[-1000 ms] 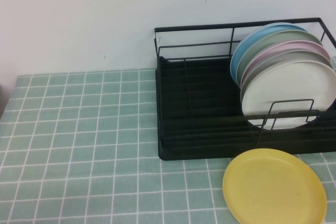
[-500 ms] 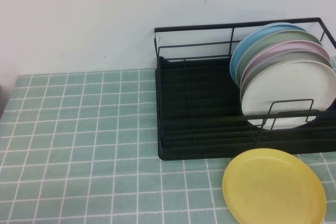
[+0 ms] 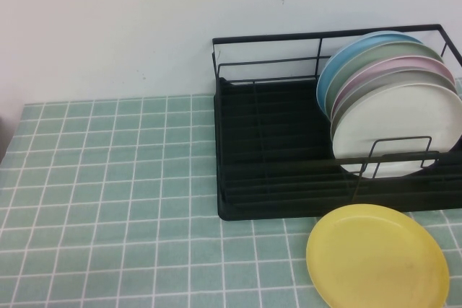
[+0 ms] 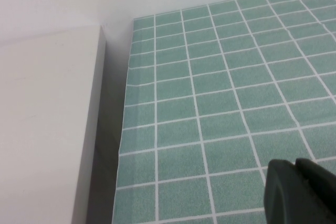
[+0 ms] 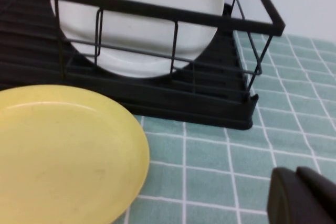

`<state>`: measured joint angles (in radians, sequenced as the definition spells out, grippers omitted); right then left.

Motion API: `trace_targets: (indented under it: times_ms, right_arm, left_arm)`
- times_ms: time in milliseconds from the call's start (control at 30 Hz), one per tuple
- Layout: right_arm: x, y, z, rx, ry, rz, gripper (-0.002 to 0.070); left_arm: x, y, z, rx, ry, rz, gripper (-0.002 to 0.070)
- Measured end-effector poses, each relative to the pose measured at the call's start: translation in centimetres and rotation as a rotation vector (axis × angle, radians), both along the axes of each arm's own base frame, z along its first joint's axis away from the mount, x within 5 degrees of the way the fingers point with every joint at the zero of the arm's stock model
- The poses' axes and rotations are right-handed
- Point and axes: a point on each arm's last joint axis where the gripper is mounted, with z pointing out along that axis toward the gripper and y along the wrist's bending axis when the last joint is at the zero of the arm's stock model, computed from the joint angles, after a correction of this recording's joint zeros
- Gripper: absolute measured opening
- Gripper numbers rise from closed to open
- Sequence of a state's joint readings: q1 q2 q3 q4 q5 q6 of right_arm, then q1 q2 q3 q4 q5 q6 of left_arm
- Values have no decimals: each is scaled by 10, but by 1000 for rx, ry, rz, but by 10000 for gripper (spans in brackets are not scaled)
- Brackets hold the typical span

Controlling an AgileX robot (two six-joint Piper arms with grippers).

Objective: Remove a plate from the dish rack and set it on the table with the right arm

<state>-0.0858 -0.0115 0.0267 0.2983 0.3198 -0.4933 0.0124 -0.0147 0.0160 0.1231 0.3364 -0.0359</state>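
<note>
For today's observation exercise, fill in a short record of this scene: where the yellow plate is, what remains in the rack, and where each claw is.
yellow plate: lying flat on the table, just in front of the dish rack, apart from it
plates in the rack: white plate foremost, then grey plate, pink plate, green plate, blue plate behind, all on edge
left claw: over bare tiles near the table's edge, holding nothing
right claw: above the tiles beside the yellow plate, off it
task stage: plate appears placed

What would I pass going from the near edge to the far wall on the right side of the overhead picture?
Yellow plate flat on the table → dish rack front rail → white plate → grey plate → pink plate → green plate → blue plate. Neither hand appears in this view.
</note>
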Motion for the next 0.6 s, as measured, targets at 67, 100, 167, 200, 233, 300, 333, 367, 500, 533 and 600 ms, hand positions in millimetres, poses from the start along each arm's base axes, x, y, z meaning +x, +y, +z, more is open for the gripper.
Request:
trace_targets:
  times_ms: [67, 100, 167, 200, 233, 300, 333, 367, 500, 533, 600]
  right_arm:
    - [0, 0, -1, 8, 14, -3, -1]
    - [0, 0, -1, 7, 16, -4, -1]
    - [0, 0, -1, 4, 17, -7, -1]
    - [0, 0, -1, 4, 17, -7, -1]
    - [0, -1, -1, 6, 16, -8, -1]
    - [0, -1, -2, 3, 18, -16, -1]
    - [-1, -2, -2, 3, 23, -27, -1]
    - [-1, -3, -2, 1, 29, -41, -1]
    - [-1, -7, -2, -16, 36, -75, -1]
    - [-1, -7, -2, -18, 39, -78, -1]
    - [-1, -7, -2, -18, 40, -80, -1]
  left_arm:
    - [0, 0, 0, 0, 0, 0, -3]
    - [0, 0, 0, 0, 0, 0, -3]
    - [0, 0, 0, 0, 0, 0, -3]
    - [0, 0, 0, 0, 0, 0, -3]
    - [0, 0, 0, 0, 0, 0, -3]
    - [0, 0, 0, 0, 0, 0, -3]
    - [0, 0, 0, 0, 0, 0, -3]
    - [0, 0, 0, 0, 0, 0, -3]
    - [0, 0, 0, 0, 0, 0, -3]
    - [0, 0, 0, 0, 0, 0, -3]
    - [0, 0, 0, 0, 0, 0, -3]
